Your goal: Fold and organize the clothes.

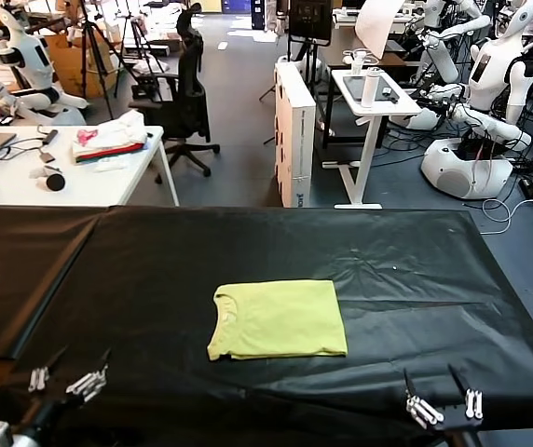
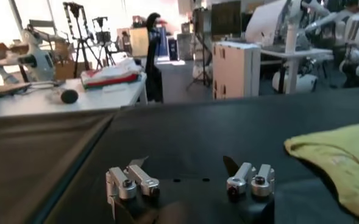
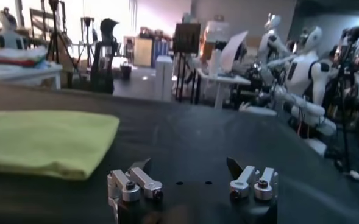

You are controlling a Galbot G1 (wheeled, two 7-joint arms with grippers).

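Note:
The lime yellow-green T-shirt [image 1: 279, 318] lies folded into a flat rectangle on the black table cover [image 1: 406, 270], near the middle, collar side to the left. No white print shows. It also shows in the left wrist view [image 2: 337, 159] and the right wrist view [image 3: 45, 141]. My left gripper [image 1: 71, 365] is open and empty at the table's front left, apart from the shirt; it also shows in its own wrist view [image 2: 188, 164]. My right gripper [image 1: 434, 380] is open and empty at the front right; it also shows in its own wrist view [image 3: 190, 164].
A white table [image 1: 24, 177] at the back left carries a pile of pink, white and red cloth [image 1: 110, 137]. Behind stand an office chair [image 1: 184, 93], a white cabinet [image 1: 294, 130], a small white desk [image 1: 371, 102] and other robots [image 1: 490, 84].

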